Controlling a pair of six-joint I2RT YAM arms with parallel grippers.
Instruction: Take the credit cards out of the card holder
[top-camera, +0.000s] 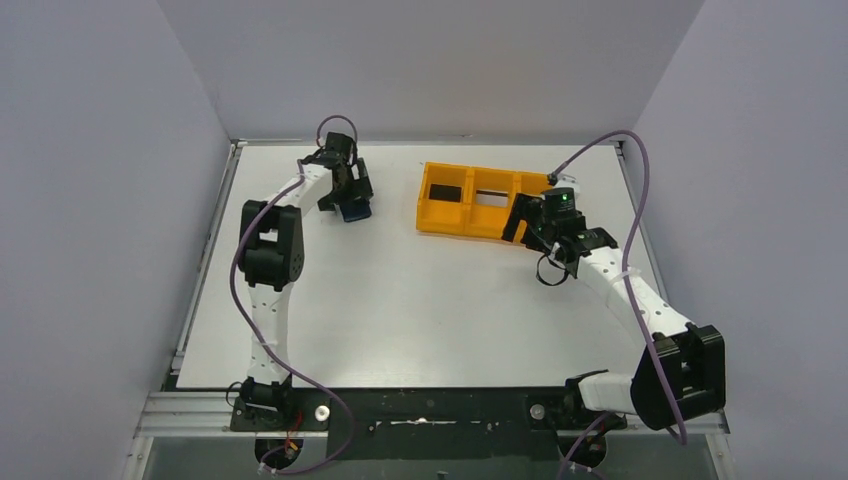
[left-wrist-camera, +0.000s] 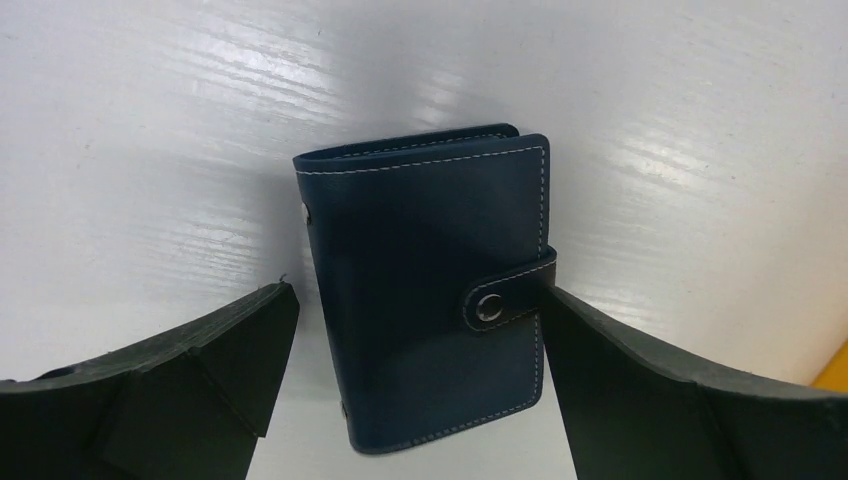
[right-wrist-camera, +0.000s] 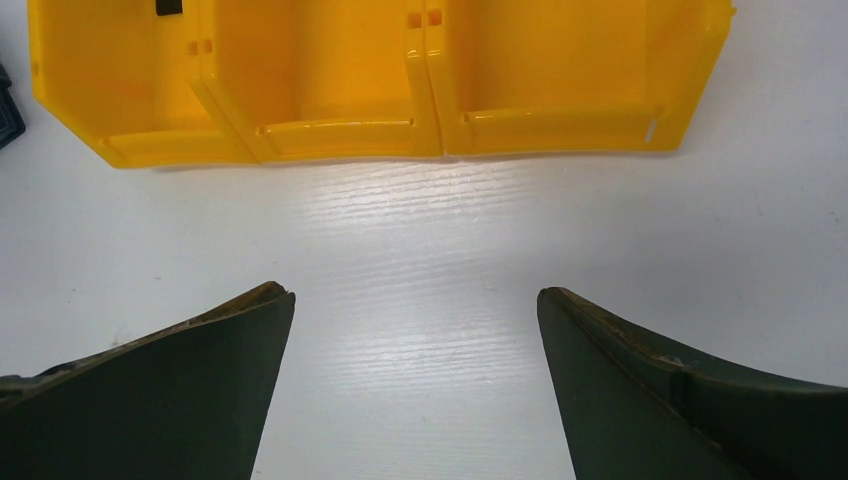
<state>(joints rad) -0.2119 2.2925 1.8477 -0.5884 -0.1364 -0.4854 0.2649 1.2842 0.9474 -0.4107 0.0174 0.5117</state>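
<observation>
Overhead, a white table (top-camera: 400, 300) with two arms reaching away from me. My left gripper (left-wrist-camera: 415, 292) hangs over the holder (left-wrist-camera: 430, 290) at the far left of the table. Its jaws are spread wide with nothing in them, one finger on either side of the holder. The holder lies flat and shut, navy with pale stitching. Its tab (left-wrist-camera: 510, 295) is fastened across the right edge by a metal snap (left-wrist-camera: 490, 307). The right finger's tip looks to be against the end of the tab, though from this angle I cannot tell whether it touches. No cards show; I judge they are inside, so none are out yet.

My right gripper (right-wrist-camera: 415, 295) is well apart from the holder, also wide open and empty. It hovers over bare table just in front of the orange tray (right-wrist-camera: 330, 140).

The step in hand, as I read it, is getting the holder open. To do it well I would not simply squeeze, since closing across the width would only clamp the cover shut. I would pin the spine side down with the left arm. Then I would bring the right arm across to catch the tab's free end and peel upward, so the snap pops rather than the holder sliding on the smooth table. Once the cover folds back, I would keep it held flat and draw the cards out by their edges, one at a time.
</observation>
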